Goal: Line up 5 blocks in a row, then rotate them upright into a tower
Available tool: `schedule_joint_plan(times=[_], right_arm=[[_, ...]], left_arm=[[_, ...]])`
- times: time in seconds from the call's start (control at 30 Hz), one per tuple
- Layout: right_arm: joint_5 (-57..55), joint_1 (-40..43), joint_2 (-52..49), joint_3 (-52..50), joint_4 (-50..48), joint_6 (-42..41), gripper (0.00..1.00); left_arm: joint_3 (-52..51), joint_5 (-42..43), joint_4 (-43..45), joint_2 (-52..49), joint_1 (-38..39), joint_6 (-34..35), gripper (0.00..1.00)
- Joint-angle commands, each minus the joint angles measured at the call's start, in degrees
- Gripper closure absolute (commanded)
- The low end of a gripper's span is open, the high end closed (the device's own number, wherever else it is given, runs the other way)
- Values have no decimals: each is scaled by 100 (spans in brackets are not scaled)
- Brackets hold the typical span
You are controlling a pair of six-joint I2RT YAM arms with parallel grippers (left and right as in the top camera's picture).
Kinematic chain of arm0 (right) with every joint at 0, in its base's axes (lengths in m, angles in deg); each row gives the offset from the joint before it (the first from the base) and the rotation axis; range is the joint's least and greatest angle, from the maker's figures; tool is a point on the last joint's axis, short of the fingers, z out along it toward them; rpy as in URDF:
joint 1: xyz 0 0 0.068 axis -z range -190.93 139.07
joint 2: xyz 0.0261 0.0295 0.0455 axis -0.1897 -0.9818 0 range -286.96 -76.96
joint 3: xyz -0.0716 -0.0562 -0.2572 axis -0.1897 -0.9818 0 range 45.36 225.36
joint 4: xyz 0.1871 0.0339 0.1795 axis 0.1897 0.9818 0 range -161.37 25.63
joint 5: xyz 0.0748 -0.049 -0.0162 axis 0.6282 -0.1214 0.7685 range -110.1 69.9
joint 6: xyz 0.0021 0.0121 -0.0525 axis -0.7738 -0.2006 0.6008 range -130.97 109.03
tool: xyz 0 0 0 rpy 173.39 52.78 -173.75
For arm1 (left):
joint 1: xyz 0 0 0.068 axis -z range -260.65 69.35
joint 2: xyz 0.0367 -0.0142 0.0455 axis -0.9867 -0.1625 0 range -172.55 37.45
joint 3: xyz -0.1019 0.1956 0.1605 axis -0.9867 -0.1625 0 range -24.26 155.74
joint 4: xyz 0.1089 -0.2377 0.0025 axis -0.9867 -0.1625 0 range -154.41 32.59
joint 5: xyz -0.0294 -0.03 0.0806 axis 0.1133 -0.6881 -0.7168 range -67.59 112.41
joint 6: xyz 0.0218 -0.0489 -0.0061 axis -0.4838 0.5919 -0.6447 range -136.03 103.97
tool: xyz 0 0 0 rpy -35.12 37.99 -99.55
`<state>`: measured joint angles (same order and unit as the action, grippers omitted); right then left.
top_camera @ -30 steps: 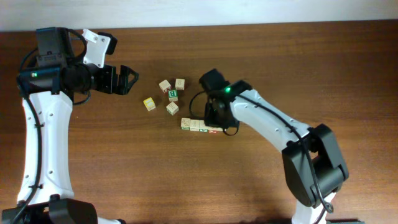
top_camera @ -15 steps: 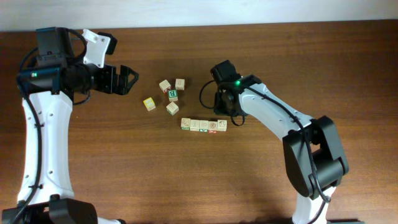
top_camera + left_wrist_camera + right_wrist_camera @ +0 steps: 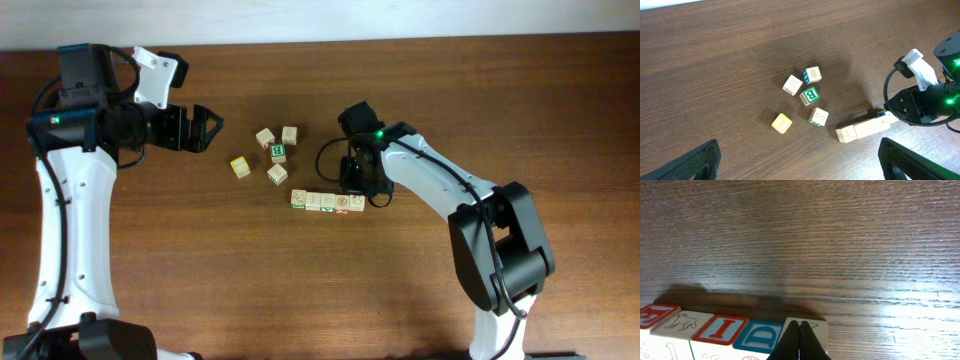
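Fingers (image 3: 695, 162) of the left gripper (image 3: 204, 130) stand wide apart above the wooden table (image 3: 150, 250), holding nothing. Next comes a loose cluster: a yellow cube (image 3: 240, 166), a green-faced cube (image 3: 279, 152) and three pale cubes (image 3: 265, 138) around it. Just below them, the five blocks (image 3: 328, 202) lie in a touching row. At its right end the right gripper (image 3: 800, 332) has its fingers pressed together, tips over the last block (image 3: 818, 328).

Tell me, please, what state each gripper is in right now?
Left gripper: open, holding nothing.
Right gripper: closed, holding nothing, over the row's end block.
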<state>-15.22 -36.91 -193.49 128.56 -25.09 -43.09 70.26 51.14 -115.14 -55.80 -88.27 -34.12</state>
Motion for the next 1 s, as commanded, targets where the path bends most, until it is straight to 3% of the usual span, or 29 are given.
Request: schedule_joint_plan(times=[0.0,0.8,0.97], right_arm=[[74,-31,-96,44,22,17,96],[310,-24,-94,46,-76,275,96],[313,227,420,621,15,275,96]], left_arm=[[131,83,-4,-7,-4,-85,1],[131,85,-4,-7,-4,-85,1],[131,85,-4,-7,-4,-85,1]])
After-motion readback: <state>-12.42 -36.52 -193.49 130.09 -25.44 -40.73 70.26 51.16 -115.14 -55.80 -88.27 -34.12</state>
